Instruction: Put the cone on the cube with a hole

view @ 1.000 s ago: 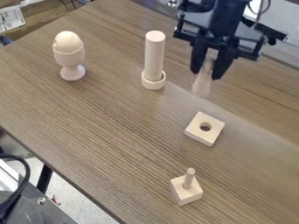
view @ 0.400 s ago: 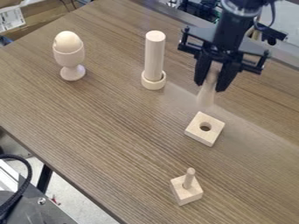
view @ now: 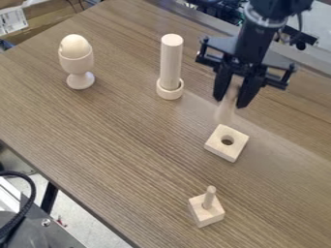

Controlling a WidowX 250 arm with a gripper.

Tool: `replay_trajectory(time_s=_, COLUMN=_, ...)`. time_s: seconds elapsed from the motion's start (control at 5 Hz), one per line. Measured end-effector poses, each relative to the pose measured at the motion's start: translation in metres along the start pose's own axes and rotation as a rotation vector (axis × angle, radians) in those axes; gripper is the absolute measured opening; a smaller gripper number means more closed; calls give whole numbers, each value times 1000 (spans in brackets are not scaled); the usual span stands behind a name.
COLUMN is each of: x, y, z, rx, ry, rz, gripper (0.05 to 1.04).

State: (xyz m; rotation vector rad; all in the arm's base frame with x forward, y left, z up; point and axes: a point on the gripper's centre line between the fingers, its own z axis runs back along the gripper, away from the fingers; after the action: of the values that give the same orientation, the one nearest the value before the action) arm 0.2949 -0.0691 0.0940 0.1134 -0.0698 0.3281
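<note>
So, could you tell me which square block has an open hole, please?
The block nearer the held cone; the other block has a peg standing in its top.

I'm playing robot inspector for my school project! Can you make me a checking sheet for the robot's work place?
Surface: brown wood-grain table, with a paler, shiny-looking band across its right part.
Job's things: pale cone above the table, close to the block with a hole; whether they touch, I cannot tell. The hole looks open.
Clutter: egg in a cup; upright cylinder in a ring; small block with a peg.
Claw: closed on the cone.
Cables: black cable at the lower left, off the table.
Surroundings: white label at the upper left; pale floor at the lower left.
</note>
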Motion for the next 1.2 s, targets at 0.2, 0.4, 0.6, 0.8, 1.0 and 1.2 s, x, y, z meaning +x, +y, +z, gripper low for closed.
replay_trajectory(time_s=0.2, x=-6, y=-8, z=0, rx=-11, ry=7, rz=-22, gripper=334)
replay_trajectory(time_s=0.4, x=-9, y=-11, z=0, rx=-16, ry=9, rz=-26, gripper=334)
replay_trajectory(time_s=0.6, x=-10, y=-13, z=-5, rx=-12, ry=16, rz=-31, gripper=334)
replay_trajectory(time_s=0.8, x=-10, y=-15, z=-9, rx=-13, ry=20, rz=-37, gripper=334)
replay_trajectory(time_s=1.0, x=-10, y=-16, z=-14, rx=-11, ry=26, rz=-45, gripper=334)
replay_trajectory(time_s=1.2, x=-9, y=-14, z=-16, rx=-13, ry=31, rz=-39, gripper=334)
